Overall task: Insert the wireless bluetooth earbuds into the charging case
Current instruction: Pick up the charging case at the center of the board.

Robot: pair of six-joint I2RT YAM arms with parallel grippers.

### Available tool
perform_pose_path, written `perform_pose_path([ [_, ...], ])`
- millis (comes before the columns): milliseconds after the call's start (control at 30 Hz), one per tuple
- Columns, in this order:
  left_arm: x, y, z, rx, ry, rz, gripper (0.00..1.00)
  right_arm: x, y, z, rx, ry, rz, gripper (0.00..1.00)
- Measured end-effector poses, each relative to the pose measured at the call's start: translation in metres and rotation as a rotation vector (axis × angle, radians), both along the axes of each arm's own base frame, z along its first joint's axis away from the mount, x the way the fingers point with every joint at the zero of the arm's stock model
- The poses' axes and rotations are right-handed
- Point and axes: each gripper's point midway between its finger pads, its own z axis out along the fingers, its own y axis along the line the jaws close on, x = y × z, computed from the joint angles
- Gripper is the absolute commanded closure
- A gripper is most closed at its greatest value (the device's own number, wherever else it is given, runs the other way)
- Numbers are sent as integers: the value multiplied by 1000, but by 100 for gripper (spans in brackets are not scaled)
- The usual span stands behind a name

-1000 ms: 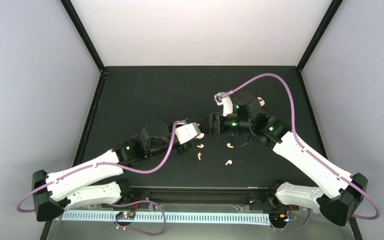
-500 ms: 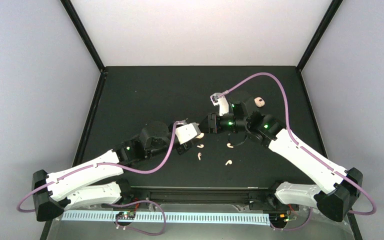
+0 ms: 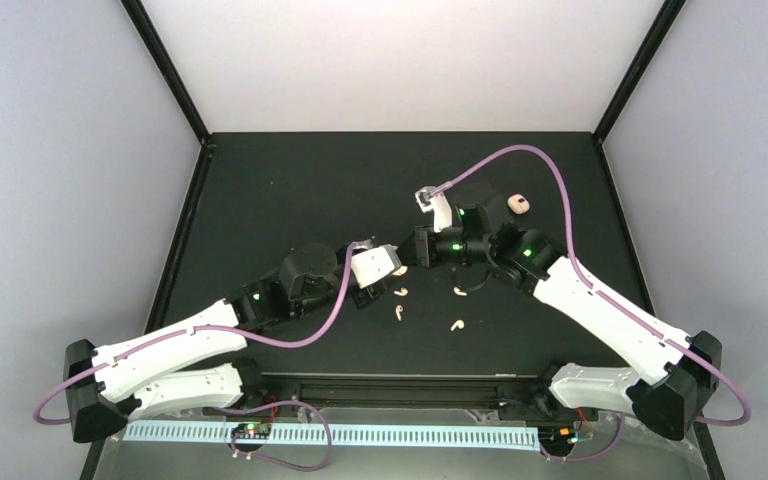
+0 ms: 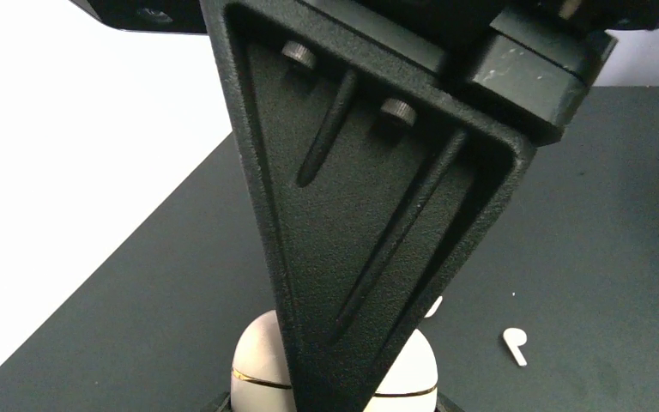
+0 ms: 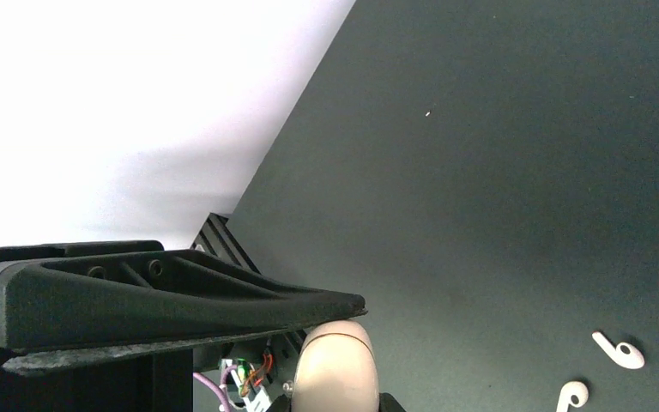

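The cream charging case [image 3: 399,268] with a gold seam [image 4: 253,365] sits closed between the fingers of my left gripper [image 3: 390,270], which is shut on its sides. My right gripper [image 3: 413,250] reaches in from the right. Its upper finger [image 5: 223,300] lies with its tip on the top of the case [image 5: 336,369], and its lower finger is hidden. Several pale earbuds lie loose on the black table just in front: one [image 3: 401,292], another [image 3: 399,311], a third [image 3: 459,291] and one nearer [image 3: 456,325]. Two of them show in the right wrist view [image 5: 618,352] [image 5: 573,395].
A small pink case-like object [image 3: 520,205] lies at the back right behind the right arm. The black table [image 3: 290,190] is bounded by black frame rails [image 3: 185,230] at left and right. Purple cables [image 3: 520,155] arc over both arms.
My right gripper has slid left onto the case held by the left gripper, and its jaws have closed. The pink object behind it is now uncovered. The left arm has held still.
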Motion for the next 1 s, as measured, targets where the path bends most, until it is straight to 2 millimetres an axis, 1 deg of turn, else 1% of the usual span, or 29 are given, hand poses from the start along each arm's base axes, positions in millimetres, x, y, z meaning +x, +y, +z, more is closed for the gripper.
perform_pose_path([
  [33, 0, 0, 0, 0, 0, 1, 73, 0, 0, 0, 0, 0, 0, 85],
  [133, 0, 0, 0, 1, -1, 4, 60, 0, 0, 0, 0, 1, -3, 95],
  [167, 0, 0, 0, 1, -1, 5, 53, 0, 0, 0, 0, -1, -2, 98],
  [300, 0, 0, 0, -3, 3, 7, 29, 0, 0, 0, 0, -2, -1, 99],
  [367, 0, 0, 1, -6, 0, 7, 15, -1, 0, 1, -1, -6, 3, 99],
  [400, 0, 1, 2, -11, 1, 7, 5, -1, -1, 2, 0, -10, 4, 99],
  [433, -1, 2, 4, -20, 3, 9, 2, -2, -2, 3, -1, -17, 6, 99],
  [567, -6, 7, 18, -67, 0, 0, 1, -7, -9, 11, -23, -66, 17, 99],
  [633, -13, 10, 25, -91, 2, -19, 1, -10, -14, 19, -25, -105, 26, 99],
  [700, -23, 12, 30, -114, 16, -61, 1, -17, -21, 31, -22, -152, 45, 99],
  [800, -46, 11, 36, -146, 53, -173, 1, -32, -30, 51, -2, -234, 93, 99],
  [867, -69, 7, 43, -175, 72, -296, 1, -44, -35, 62, 11, -279, 136, 99],
  [967, -101, 5, 55, -222, 98, -467, 1, -62, -39, 73, 23, -327, 221, 99],
  [1000, -106, 5, 57, -227, 104, -496, 1, -66, -39, 74, 24, -337, 248, 99],
])
